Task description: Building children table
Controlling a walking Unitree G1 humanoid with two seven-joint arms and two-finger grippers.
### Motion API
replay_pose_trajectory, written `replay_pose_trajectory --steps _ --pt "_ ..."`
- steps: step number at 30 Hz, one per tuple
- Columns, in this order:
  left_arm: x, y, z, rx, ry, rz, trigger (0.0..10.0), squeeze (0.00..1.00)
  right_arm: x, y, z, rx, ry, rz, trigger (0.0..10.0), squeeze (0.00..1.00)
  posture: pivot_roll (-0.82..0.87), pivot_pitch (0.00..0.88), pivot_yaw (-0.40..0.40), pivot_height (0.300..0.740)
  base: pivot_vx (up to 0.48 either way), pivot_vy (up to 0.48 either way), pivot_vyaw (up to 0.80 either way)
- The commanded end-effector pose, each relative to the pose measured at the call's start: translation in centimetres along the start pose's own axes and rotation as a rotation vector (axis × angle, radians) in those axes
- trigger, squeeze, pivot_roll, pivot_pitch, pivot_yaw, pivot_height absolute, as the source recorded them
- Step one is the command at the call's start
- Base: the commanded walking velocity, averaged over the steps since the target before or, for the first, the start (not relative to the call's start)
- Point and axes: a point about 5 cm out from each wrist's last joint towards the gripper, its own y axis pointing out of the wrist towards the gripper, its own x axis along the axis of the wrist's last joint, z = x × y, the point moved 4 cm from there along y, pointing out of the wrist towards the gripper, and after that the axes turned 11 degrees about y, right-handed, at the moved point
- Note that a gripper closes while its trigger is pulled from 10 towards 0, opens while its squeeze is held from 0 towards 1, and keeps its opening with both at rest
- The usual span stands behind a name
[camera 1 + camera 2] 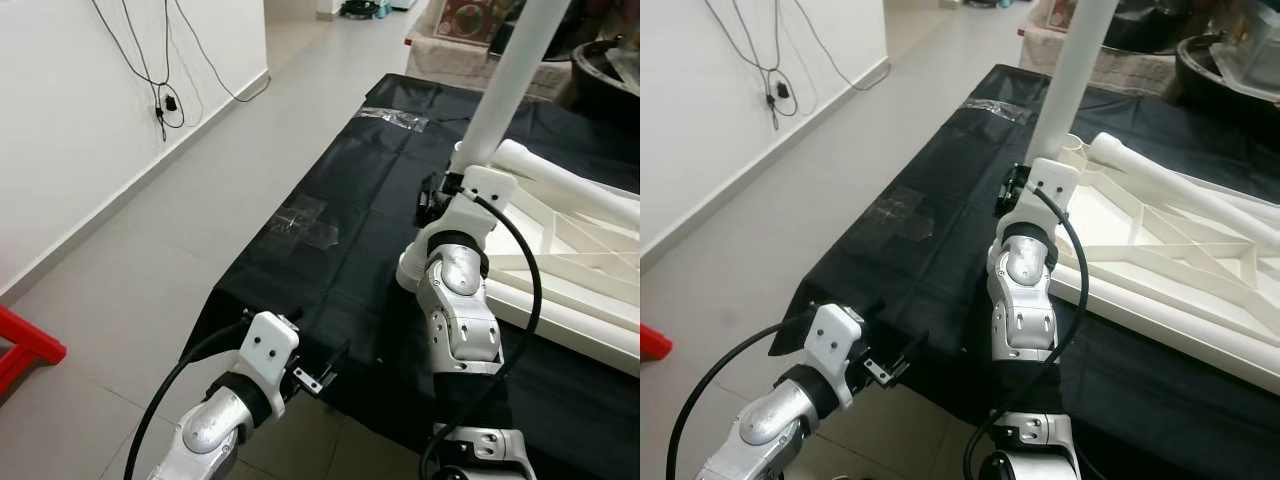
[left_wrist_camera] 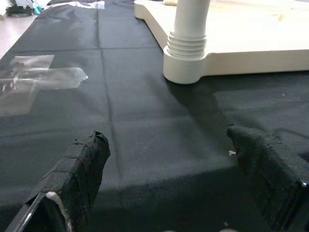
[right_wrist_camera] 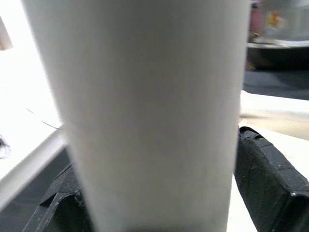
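Observation:
The white children's tabletop point(image 1: 1160, 240) lies upside down on a black cloth point(image 1: 340, 250). A white table leg point(image 1: 510, 80) stands upright in its near corner socket point(image 2: 186, 63). My right gripper point(image 1: 1015, 190) is shut on that leg low down, and in the right wrist view the leg point(image 3: 149, 116) sits between the two black fingers point(image 3: 270, 179). My left gripper point(image 2: 166, 137) hangs open over the cloth's front edge, a short way from the socket, holding nothing. In the left eye view it point(image 1: 320, 375) is at the lower left.
More white legs point(image 1: 1160, 165) lie across the tabletop's ribbed underside. Clear tape patches point(image 1: 305, 220) stick to the cloth. A red stool point(image 1: 25, 350) stands on the tiled floor at left, and cables point(image 1: 165, 100) hang on the wall. Boxes and clutter point(image 1: 470, 25) stand beyond the cloth.

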Motion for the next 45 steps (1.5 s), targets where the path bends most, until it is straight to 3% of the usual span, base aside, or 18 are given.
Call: replay_pose_trajectory --steps 1,3,4,6,11,14,15,18,21,26,27,33,37,40,42,43,44,45 --pt "0.1 -0.2 -0.4 -0.015 -0.016 -0.002 10.0 0.0 -1.2 -0.7 0.8 0.022 0.044 0.034 10.0 0.0 0.11 0.158 -0.04 0.74 0.0 0.0 0.0" --pt "0.1 -0.4 -0.6 -0.019 -0.022 0.0 10.0 0.0 -0.7 0.3 1.6 0.247 0.101 0.055 10.0 0.0 0.11 0.158 -0.041 0.74 0.0 0.0 0.0" --pt "0.1 -0.4 -0.6 -0.019 -0.022 0.0 10.0 0.0 -0.7 0.3 1.6 0.247 0.101 0.055 10.0 0.0 0.11 0.158 -0.041 0.74 0.0 0.0 0.0" --pt "0.0 -0.8 -0.9 -0.031 -0.035 0.008 10.0 0.0 -0.9 0.5 2.4 0.528 0.132 0.154 10.0 0.0 0.11 0.159 -0.037 0.74 0.0 0.0 0.0" --pt "0.1 -1.0 -1.0 -0.033 -0.038 0.009 10.0 0.0 -1.2 0.2 2.6 0.661 0.108 0.207 10.0 0.0 0.11 0.16 -0.039 0.74 0.0 0.0 0.0" --pt "0.2 -1.2 -1.3 -0.032 -0.036 0.007 10.0 0.0 -3.1 -2.2 3.3 1.044 0.089 0.492 10.0 0.0 0.11 0.163 -0.041 0.74 0.0 0.0 0.0" --pt "0.2 -1.2 -1.3 -0.032 -0.036 0.007 10.0 0.0 -3.1 -2.2 3.3 1.044 0.089 0.492 10.0 0.0 0.11 0.163 -0.041 0.74 0.0 0.0 0.0" --pt "0.3 -1.2 -1.3 -0.031 -0.035 0.007 10.0 0.0 -3.7 -4.1 3.8 1.272 0.057 0.607 10.0 0.0 0.12 0.165 -0.042 0.74 0.0 0.0 0.0" --pt "0.3 -1.3 -1.4 -0.031 -0.035 0.007 10.0 0.0 -3.8 -4.4 4.1 1.337 0.045 0.624 10.0 0.0 0.13 0.164 -0.042 0.74 0.0 0.0 0.0" --pt "0.3 -1.4 -1.4 -0.034 -0.037 0.01 10.0 0.0 -3.7 -3.4 5.2 1.357 0.07 0.59 10.0 0.0 0.13 0.161 -0.042 0.74 0.0 0.0 0.0" --pt "0.4 -1.4 -1.5 -0.035 -0.037 0.01 10.0 0.0 -3.6 -2.9 5.6 1.338 0.091 0.561 0.0 0.0 0.13 0.16 -0.042 0.74 0.0 0.0 0.0" --pt "0.4 -1.5 -1.6 -0.037 -0.037 0.009 10.0 0.0 -3.2 -2.6 5.9 1.33 0.145 0.538 0.0 0.0 0.13 0.152 -0.041 0.74 0.0 0.0 0.0" --pt "0.4 -1.4 -1.6 -0.039 -0.037 0.006 10.0 0.0 -3.1 -2.0 5.4 1.233 0.178 0.505 0.0 0.0 0.13 0.147 -0.042 0.74 0.0 0.0 0.0" --pt "0.3 -1.4 -1.6 -0.042 -0.039 0.006 10.0 0.0 -3.4 -0.3 4.5 0.984 0.11 0.387 0.0 0.0 0.12 0.14 -0.037 0.74 0.0 0.0 0.0" --pt "0.3 -1.4 -1.6 -0.042 -0.039 0.006 10.0 0.0 -3.4 -0.3 4.5 0.984 0.11 0.387 0.0 0.0 0.12 0.14 -0.037 0.74 0.0 0.0 0.0" --pt "0.2 -1.3 -1.6 -0.043 -0.042 0.008 10.0 0.0 -3.8 1.5 1.7 0.563 0.045 0.284 0.0 0.0 0.11 0.138 -0.032 0.74 0.0 0.0 0.0" --pt "0.2 -1.3 -1.6 -0.043 -0.042 0.008 10.0 0.0 -3.8 1.5 1.7 0.563 0.045 0.284 0.0 0.0 0.11 0.138 -0.032 0.74 0.0 0.0 0.0" --pt "0.2 -1.3 -1.6 -0.043 -0.043 0.009 10.0 0.0 -3.9 1.8 0.4 0.406 0.034 0.255 0.0 0.0 0.11 0.137 -0.032 0.74 0.0 0.0 0.0"
